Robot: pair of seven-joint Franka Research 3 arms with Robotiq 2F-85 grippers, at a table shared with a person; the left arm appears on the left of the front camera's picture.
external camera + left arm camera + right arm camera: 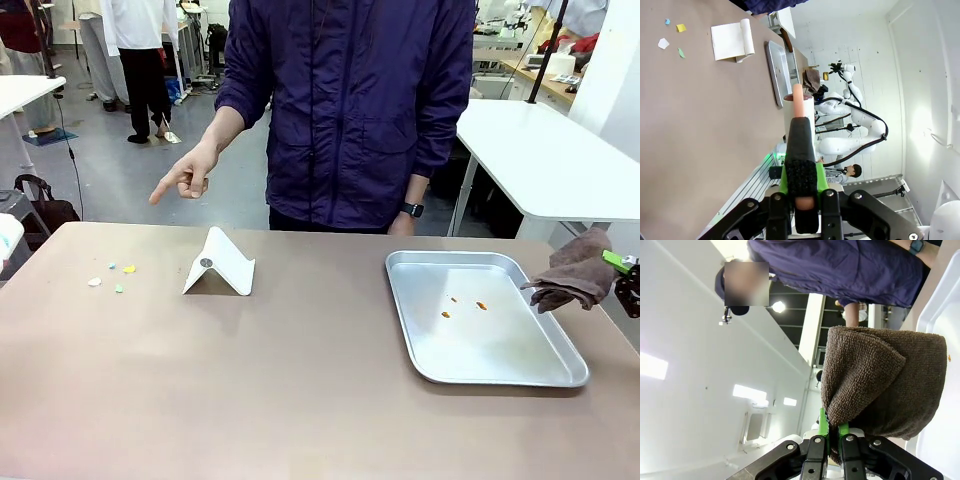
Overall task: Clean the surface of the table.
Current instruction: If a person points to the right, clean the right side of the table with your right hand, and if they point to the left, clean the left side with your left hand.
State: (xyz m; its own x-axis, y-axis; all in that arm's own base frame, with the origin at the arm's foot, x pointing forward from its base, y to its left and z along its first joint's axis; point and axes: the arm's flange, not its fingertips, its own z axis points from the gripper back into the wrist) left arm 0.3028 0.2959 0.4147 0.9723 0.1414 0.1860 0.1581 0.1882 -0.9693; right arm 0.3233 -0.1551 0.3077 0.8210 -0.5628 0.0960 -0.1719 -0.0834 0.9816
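Right gripper (832,427): at 6 o'clock in my feed. I see its green pads (824,421) pressed together on a fold of cloth.
Brown cloth (880,385): terry-textured and folded, bulging from the centre toward 4 o'clock. Its lower edge is pinched between the pads.
Person (840,270): from 12 to 2 o'clock, lying sideways in my rolled view, in a dark blue jacket. I see a watch (916,246) on the wrist at 1 o'clock.
Tray (946,305): pale and shiny, along the 3 o'clock edge, partly covered by the cloth. I make out one orange speck (948,358) on it.
Ceiling lights (751,392): bright panels toward 9 o'clock on a white surface.
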